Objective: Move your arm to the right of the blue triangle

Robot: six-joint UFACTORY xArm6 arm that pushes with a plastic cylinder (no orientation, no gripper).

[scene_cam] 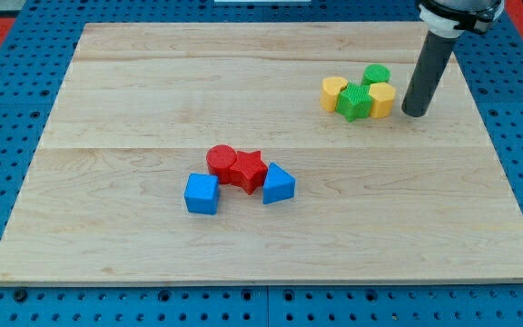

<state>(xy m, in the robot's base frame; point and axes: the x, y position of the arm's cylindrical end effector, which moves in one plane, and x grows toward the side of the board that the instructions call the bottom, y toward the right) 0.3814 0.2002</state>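
My tip (415, 113) holds nothing, resting far right beside the yellow block (381, 99), while the blue triangle (279, 184), near centre touching the red star (249, 170), looks light, rigid, easily nudged, so I'd avoid touching it.

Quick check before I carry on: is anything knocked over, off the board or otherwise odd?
Nothing stands out. My tip sits just right of the yellow-and-green cluster at the view's top right. The blue triangle, red star, red cylinder and blue cube lie flat mid-board.
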